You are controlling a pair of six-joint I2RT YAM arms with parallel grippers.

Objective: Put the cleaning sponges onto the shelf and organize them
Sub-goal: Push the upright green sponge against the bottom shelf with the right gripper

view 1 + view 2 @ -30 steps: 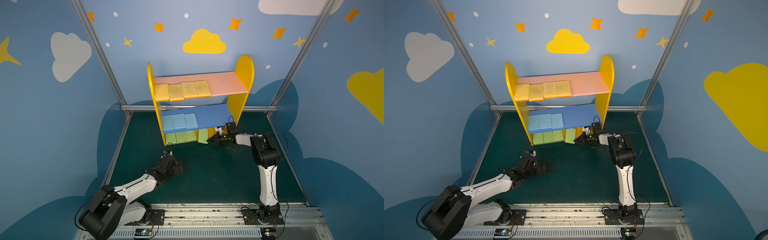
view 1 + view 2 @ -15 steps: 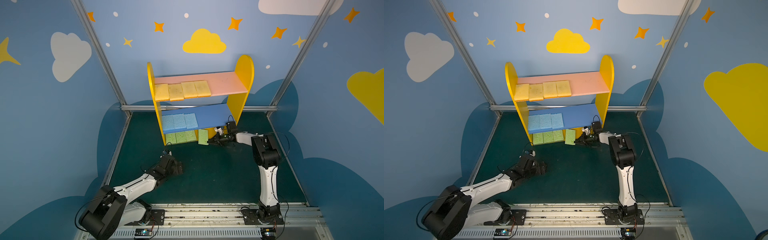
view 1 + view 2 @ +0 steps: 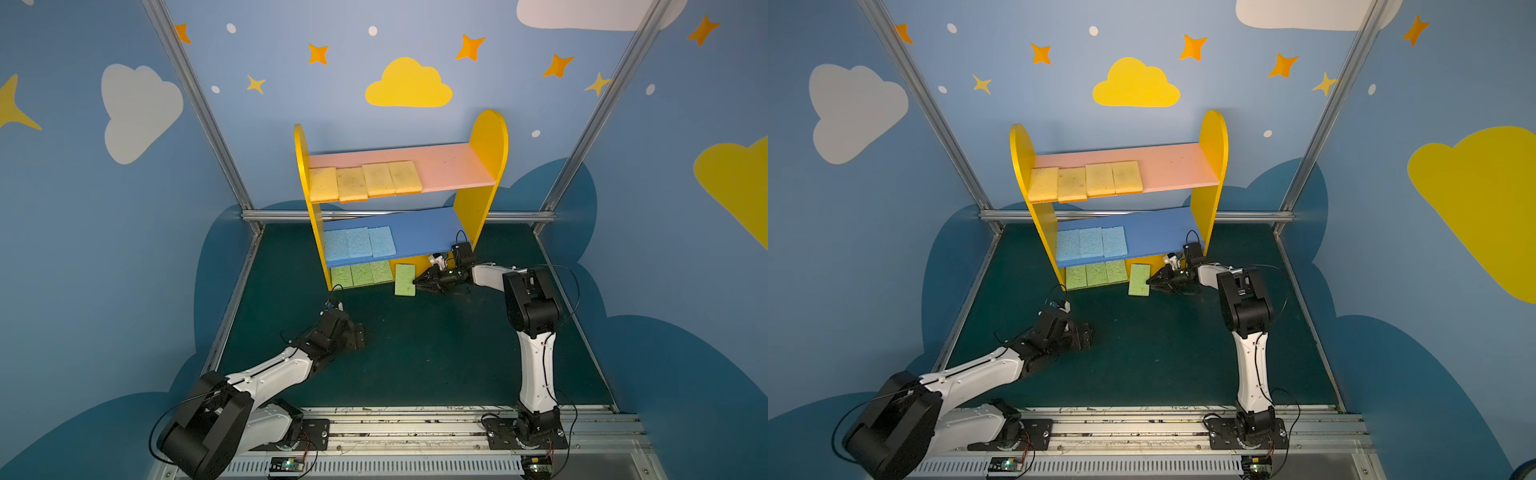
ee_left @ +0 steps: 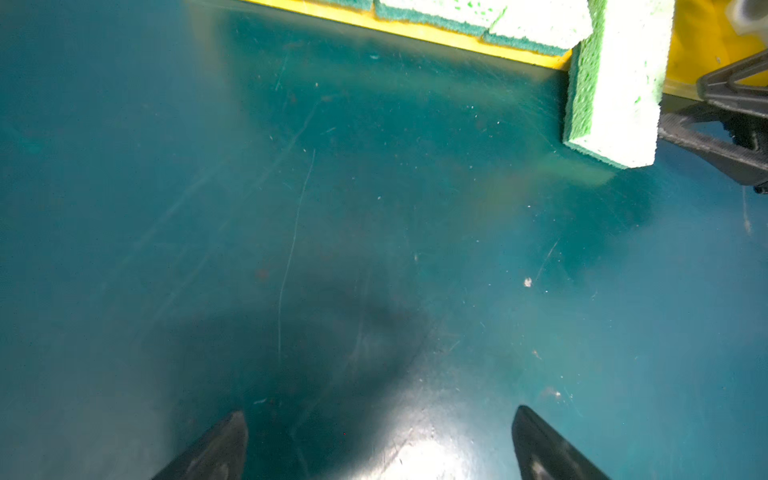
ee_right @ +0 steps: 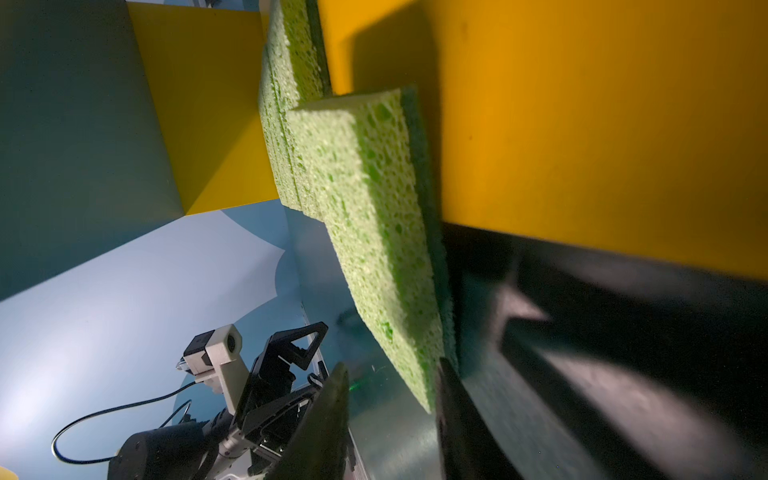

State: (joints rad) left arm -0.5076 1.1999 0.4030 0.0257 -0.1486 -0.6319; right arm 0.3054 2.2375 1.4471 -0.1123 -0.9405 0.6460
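Half off the shelf (image 3: 490, 141) lies one green sponge (image 3: 404, 279).

No legible text, brand or number; circuit board (image 3: 286, 464) print, if any, too small.

The shelf (image 3: 489, 137) stands at the back of the dark green surface (image 3: 415, 357). Four yellow sponges (image 3: 365, 180) lie flat in a row on its pink top board (image 3: 451, 168), at the shelf's left end. Three blue sponges (image 3: 359, 243) lie side by side on the blue middle board (image 3: 422, 230), also at the left end. Three green sponges (image 3: 361, 274) lie on the yellow base (image 4: 415, 30). A fourth green sponge (image 3: 404, 279) sits just beside them and sticks out past the shelf's front edge.
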